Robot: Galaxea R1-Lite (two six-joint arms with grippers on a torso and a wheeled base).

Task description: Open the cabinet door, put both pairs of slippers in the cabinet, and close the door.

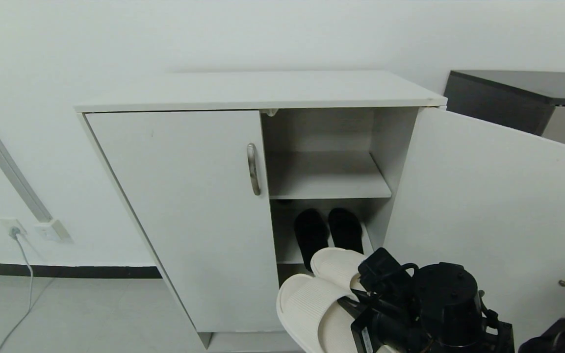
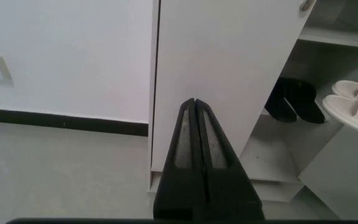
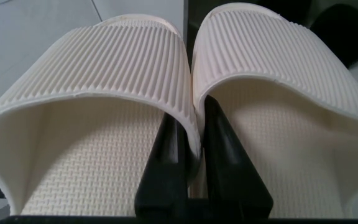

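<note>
The cream ribbed slippers point(image 1: 312, 294) are being held before the open compartment, their adjoining straps being pinched together by the right gripper point(image 3: 193, 134). Black slippers point(image 1: 329, 233) are apparently filling the lower shelf point(image 1: 286, 252), so jamming against them or the open door point(image 1: 483, 211) is being risked. The left gripper point(image 2: 194, 107) is being held clenched, empty.

Even light is falling across a plain white wall point(image 1: 282, 34) at the back of the room, where a black skirting strip point(image 1: 62, 270) is running along the far edge of the pale grey floor point(image 1: 66, 314). Low on the wall, a grey cable point(image 1: 25, 274) is hanging from a white socket point(image 1: 12, 226) and trailing onto the floor. Just beside the socket, a pale trunking strip point(image 1: 3, 162) is slanting upward from a second white box point(image 1: 54, 230). Well apart, a dark unit point(image 1: 523, 98) is sitting against the wall.
</note>
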